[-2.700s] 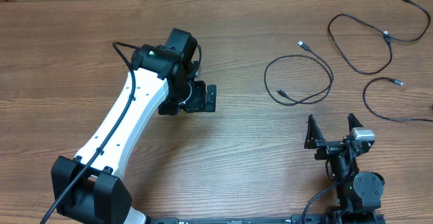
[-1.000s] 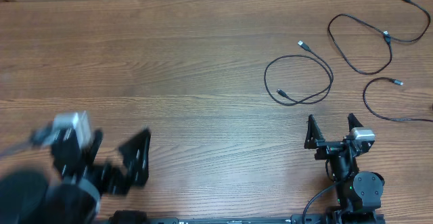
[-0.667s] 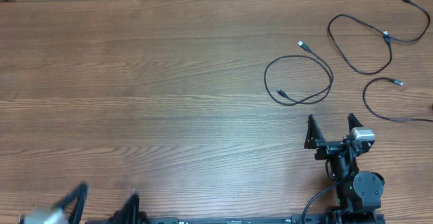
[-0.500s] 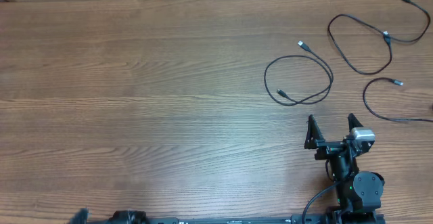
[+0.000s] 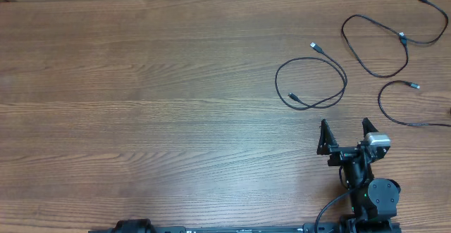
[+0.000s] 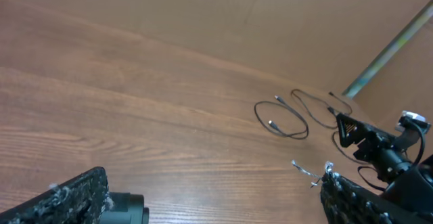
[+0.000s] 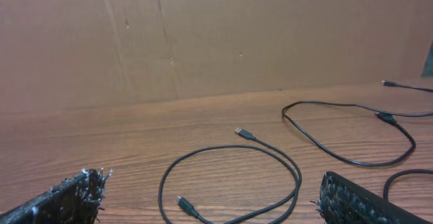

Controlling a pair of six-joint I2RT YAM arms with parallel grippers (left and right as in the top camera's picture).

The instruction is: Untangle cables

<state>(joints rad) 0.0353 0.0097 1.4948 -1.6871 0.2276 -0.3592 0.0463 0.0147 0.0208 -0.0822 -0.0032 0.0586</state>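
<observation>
Three thin black cables lie apart from one another at the right of the table. A small loop (image 5: 313, 58) is the nearest, a larger loop (image 5: 384, 76) is at the far right, and a curved one (image 5: 380, 103) runs along the right edge. My right gripper (image 5: 345, 136) stands open just in front of the small loop (image 7: 230, 147), touching nothing. The overhead view does not take in my left gripper. In its wrist view, my left gripper (image 6: 213, 197) is open and empty, high over bare wood far to the left of the cables (image 6: 272, 124).
A brown cardboard wall (image 7: 203, 34) closes off the far side of the table. A metal pole (image 6: 385, 51) leans at the far right corner. The right arm's base (image 5: 370, 198) stands at the near edge.
The left arm has pulled back from the middle of the table toward the near left corner and left the overhead view. The right arm and the cables have not moved.
</observation>
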